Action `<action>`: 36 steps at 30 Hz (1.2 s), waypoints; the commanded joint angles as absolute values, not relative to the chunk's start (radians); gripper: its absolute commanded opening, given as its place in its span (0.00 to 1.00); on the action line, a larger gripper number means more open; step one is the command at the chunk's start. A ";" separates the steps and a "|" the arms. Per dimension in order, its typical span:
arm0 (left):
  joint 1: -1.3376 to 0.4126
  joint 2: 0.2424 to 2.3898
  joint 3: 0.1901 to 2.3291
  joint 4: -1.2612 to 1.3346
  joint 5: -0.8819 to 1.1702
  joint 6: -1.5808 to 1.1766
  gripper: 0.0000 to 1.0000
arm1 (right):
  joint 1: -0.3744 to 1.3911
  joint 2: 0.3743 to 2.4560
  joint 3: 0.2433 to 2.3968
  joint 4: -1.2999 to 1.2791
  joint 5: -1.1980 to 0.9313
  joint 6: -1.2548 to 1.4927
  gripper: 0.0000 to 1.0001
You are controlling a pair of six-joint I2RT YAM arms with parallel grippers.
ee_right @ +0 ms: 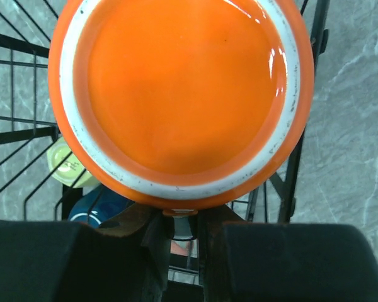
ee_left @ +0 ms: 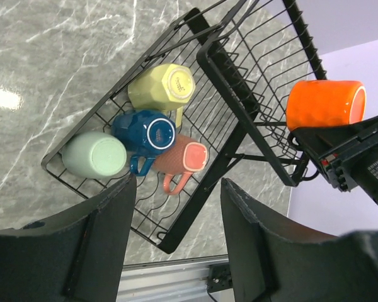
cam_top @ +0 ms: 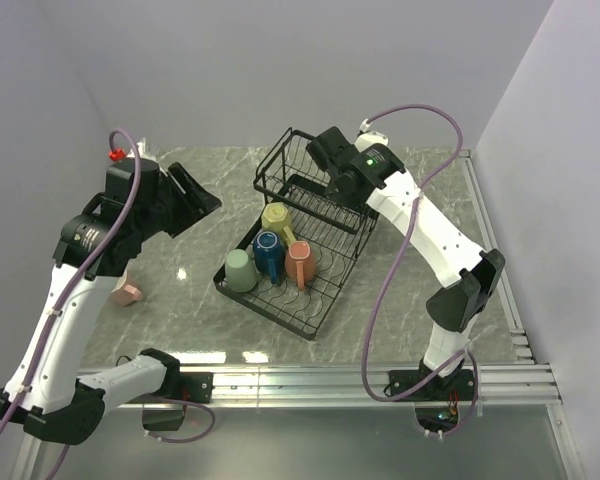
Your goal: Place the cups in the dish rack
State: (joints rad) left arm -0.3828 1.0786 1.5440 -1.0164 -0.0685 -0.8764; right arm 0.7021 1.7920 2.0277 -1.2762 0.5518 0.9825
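Observation:
The black wire dish rack (cam_top: 272,305) sits mid-table. On its flat tray lie a pale green cup (cam_top: 240,270), a blue cup (cam_top: 269,252), a yellow-green cup (cam_top: 278,218) and a salmon cup (cam_top: 300,262); all show in the left wrist view too. My right gripper (ee_right: 184,226) is shut on the handle of an orange cup (ee_right: 179,94) and holds it above the raised basket (ee_left: 264,94). My left gripper (ee_left: 176,239) is open and empty, high above the rack's left side. A pink cup (cam_top: 127,292) lies on the table at the left.
Grey marble tabletop (cam_top: 180,260) with walls on the left, back and right. A metal rail (cam_top: 310,380) runs along the near edge. The right arm (cam_top: 430,230) arches over the table right of the rack.

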 commanded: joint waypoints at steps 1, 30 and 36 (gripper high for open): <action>-0.383 1.072 1.529 -1.003 -0.052 -0.861 0.61 | 0.752 1.752 2.046 -1.298 0.563 1.043 0.00; -0.383 1.006 1.450 -1.061 -0.123 -0.834 0.61 | 0.784 1.623 1.879 -1.270 0.469 1.063 0.66; -0.339 1.023 1.443 -1.101 -0.185 -0.798 0.62 | 0.833 1.531 1.867 -1.281 0.486 1.040 0.66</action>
